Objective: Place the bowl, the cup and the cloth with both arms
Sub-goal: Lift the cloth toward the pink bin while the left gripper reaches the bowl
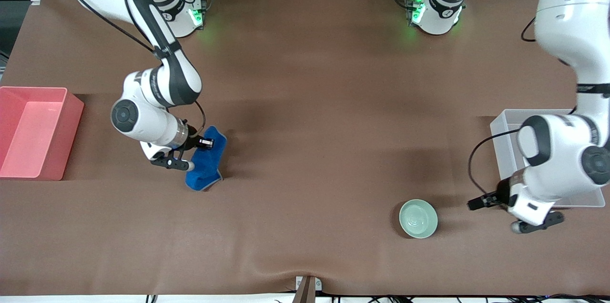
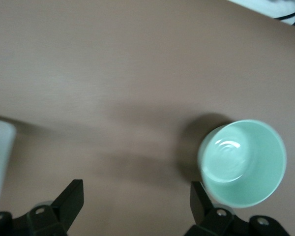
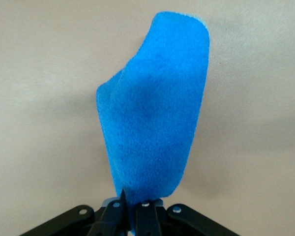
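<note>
Front view: soft royal-blue cloth [image 1: 206,160] with thin grey edge trim, hanging from the right pincer [image 1: 205,143], fingers clamped on its upper edge; lower folds at the brown desk [image 1: 305,103]. Landmark for all entries: this cloth. Small round pale mint-green bowl [image 1: 418,218], upright on the desk, nearer the front camera than the cloth, toward the left arm's end. Left pincer [image 1: 476,204], fingers spread wide and empty, well above the desk, still a gap to the right of the bowl. Clear plastic bin [image 1: 506,146] under the left arm. Pink plastic bin [image 1: 33,131], beside the cloth at the right arm's end.

Right wrist view: cloth [image 3: 155,123] pinched between closed fingers [image 3: 146,219].

Left wrist view: bowl [image 2: 243,164] by one finger [image 2: 202,202].
</note>
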`<state>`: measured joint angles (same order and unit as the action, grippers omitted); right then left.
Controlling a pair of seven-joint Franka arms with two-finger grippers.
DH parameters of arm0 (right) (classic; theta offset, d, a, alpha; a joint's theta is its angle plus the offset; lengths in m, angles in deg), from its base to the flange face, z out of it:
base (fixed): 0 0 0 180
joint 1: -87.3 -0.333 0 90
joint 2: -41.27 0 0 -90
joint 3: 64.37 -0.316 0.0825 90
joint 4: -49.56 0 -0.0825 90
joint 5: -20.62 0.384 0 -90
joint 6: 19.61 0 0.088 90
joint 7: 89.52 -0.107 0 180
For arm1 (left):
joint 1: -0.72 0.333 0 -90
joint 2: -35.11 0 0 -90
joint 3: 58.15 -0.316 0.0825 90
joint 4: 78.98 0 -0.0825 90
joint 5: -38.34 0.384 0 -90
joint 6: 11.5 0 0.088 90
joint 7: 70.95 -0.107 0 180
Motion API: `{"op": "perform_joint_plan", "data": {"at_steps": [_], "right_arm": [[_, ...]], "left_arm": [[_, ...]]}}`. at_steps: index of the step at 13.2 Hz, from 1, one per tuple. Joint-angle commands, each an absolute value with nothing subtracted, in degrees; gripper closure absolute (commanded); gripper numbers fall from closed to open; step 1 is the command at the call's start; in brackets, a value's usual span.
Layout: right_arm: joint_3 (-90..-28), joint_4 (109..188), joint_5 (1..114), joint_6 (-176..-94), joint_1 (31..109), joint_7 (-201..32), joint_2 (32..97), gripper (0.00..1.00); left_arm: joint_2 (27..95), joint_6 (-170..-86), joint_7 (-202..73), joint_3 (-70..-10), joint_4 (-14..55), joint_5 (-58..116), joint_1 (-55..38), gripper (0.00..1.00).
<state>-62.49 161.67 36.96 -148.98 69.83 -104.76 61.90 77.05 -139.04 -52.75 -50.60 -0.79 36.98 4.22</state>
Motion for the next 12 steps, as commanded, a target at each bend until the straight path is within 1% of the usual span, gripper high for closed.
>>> {"op": "perform_joint_plan", "data": {"at_steps": [1,4,8,11,12], "right_arm": [[-61.8,163.6,33.4,-144.0,69.6,-104.8,55.4,1.00],[-61.6,163.5,29.4,-138.9,70.0,-104.8,51.2,1.00],[-61.6,162.8,24.7,-128.2,74.4,-102.5,44.5,1.00],[-61.6,159.1,24.1,-119.4,79.6,-95.8,43.7,1.00],[-61.6,157.9,23.5,-117.4,81.9,-92.0,43.7,1.00]], "left_arm": [[79.8,-142.8,-48.2,-51.1,-3.0,36.1,2.5,0.07],[82.0,-145.1,-46.9,-51.1,-3.0,36.1,1.3,0.08],[84.0,-146.5,-44.7,-51.1,-2.9,36.1,0.5,0.14],[85.3,-149.3,-43.9,-51.1,-2.9,36.1,-0.1,0.18],[85.4,-149.6,-42.7,-51.1,-2.9,36.1,-0.1,0.26]]}}
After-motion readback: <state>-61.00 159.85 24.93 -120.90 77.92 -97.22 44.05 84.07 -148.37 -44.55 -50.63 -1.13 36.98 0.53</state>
